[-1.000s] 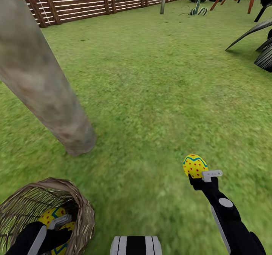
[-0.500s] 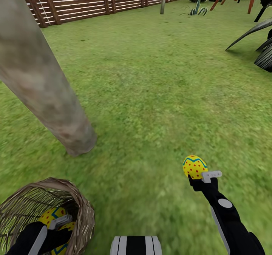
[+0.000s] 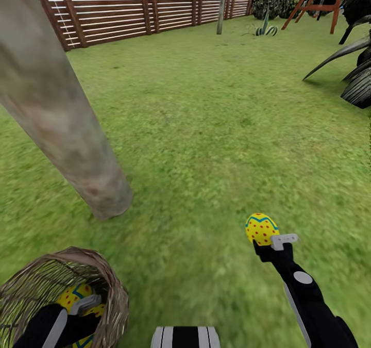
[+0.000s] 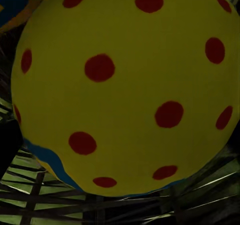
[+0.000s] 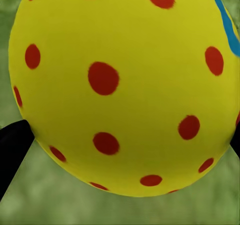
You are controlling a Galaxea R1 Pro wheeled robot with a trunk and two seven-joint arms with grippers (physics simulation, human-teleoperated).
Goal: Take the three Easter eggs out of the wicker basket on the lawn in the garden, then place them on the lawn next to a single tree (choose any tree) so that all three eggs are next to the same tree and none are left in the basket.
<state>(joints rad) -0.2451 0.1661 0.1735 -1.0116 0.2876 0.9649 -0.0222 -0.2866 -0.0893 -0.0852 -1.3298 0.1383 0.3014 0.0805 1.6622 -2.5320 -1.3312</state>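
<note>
Yellow, red-dotted egg (image 3: 262, 229) sits pinched in the right tool (image 3: 268, 241) above open lawn (image 3: 216, 131), well apart from the tree (image 3: 77, 142). Released here, it could roll or land too far from the trunk. The left tool (image 3: 82, 307) is down in the wicker basket (image 3: 116, 291) among two eggs; its state cannot be told. Since half a second ago, only the camera tilted up.

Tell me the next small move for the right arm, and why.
Probably swing the right gripper left toward the trunk and lower it. It holds an egg over open lawn, apart from the tree; two more eggs sit in the basket by the left gripper.
</note>
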